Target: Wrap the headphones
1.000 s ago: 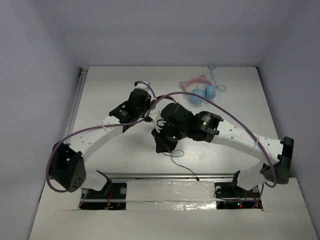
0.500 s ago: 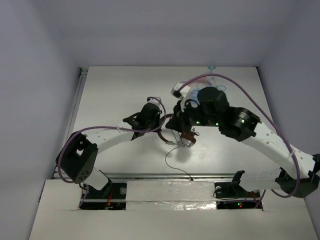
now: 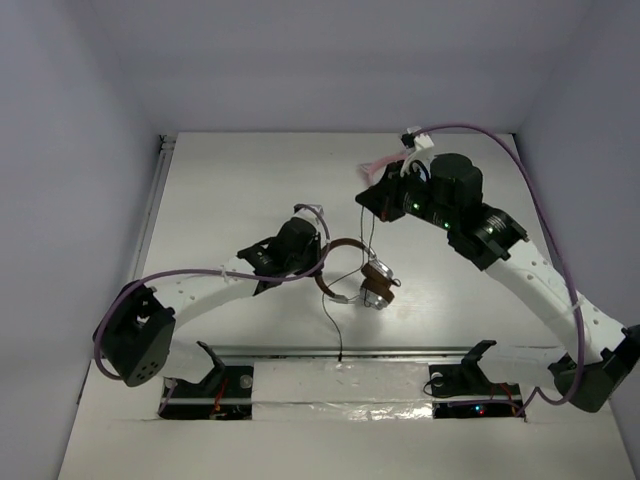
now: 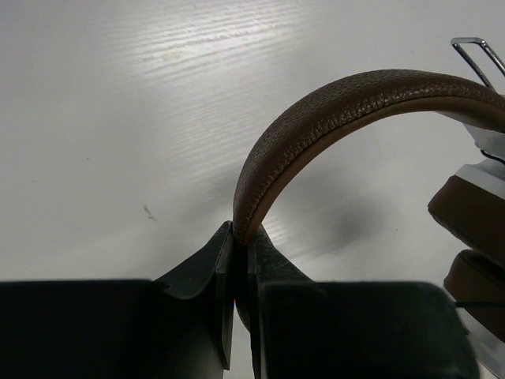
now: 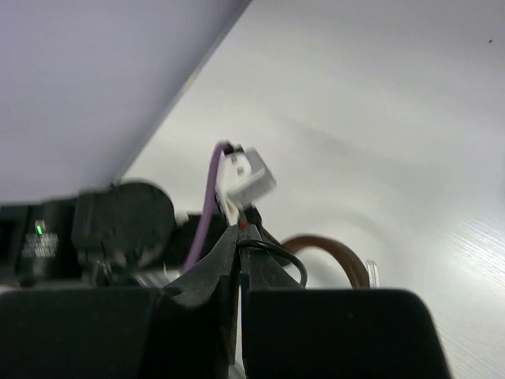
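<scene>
The headphones (image 3: pixel 352 272) lie mid-table, with the brown headband (image 4: pixel 339 103) arched and the silver-and-brown earcups (image 3: pixel 378 288) together at its right end. My left gripper (image 3: pixel 318 262) is shut on the headband's left side, and the left wrist view (image 4: pixel 241 234) shows the band pinched between the jaws. My right gripper (image 3: pixel 368 196) is raised at the back right and shut on the thin dark cable (image 3: pixel 372 235). The cable (image 5: pixel 292 260) loops out of its jaws and runs down to the earcups. A loose stretch of cable (image 3: pixel 338 335) trails toward the near edge.
The pink-and-light-blue headphones (image 3: pixel 384 163) lie at the back, mostly hidden behind my right arm. Purple arm cables arc over both arms. A metal rail (image 3: pixel 340 352) runs along the near table edge, and walls close in the left, back and right sides.
My right gripper has risen and swung from over the headphones to the back right, drawing the cable up. My left gripper has carried the headband a little nearer and rightward.
</scene>
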Motion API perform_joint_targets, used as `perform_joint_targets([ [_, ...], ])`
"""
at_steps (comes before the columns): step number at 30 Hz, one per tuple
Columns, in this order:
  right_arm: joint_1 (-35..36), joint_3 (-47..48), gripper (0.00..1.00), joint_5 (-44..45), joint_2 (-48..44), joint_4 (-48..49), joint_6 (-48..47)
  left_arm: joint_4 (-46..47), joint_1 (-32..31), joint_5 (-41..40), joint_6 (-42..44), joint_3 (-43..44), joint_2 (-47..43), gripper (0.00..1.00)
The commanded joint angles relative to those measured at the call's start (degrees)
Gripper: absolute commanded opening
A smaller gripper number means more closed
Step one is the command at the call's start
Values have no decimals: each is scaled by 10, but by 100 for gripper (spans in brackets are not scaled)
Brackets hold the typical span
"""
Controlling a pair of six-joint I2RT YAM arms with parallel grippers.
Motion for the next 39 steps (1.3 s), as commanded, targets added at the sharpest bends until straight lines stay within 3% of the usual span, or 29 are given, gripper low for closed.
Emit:
perform_joint_targets([
  [1,-10,23,0,26,26,116,102,18,-19,16,-10,-11,-6,0],
  [8,-59,29,0,150,43,165,190,25,-38,19,-25,-38,-20,0],
  [14,-164,4,0,136,18,214,262,28,-38,26,-28,-59,-35,0],
  [25,-183,-27,0,169,32,266,340,40,-49,65,-25,-55,-46,0],
  [31,-189,-17,0,213,21,240,306,12,-49,67,-3,-41,-55,0],
  [35,-211,-9,0,219,4,226,273,-56,-49,-14,12,-18,-69,0],
  [39,-217,0,0,210,-16,152,208,-134,-49,-109,28,40,-88,0],
])
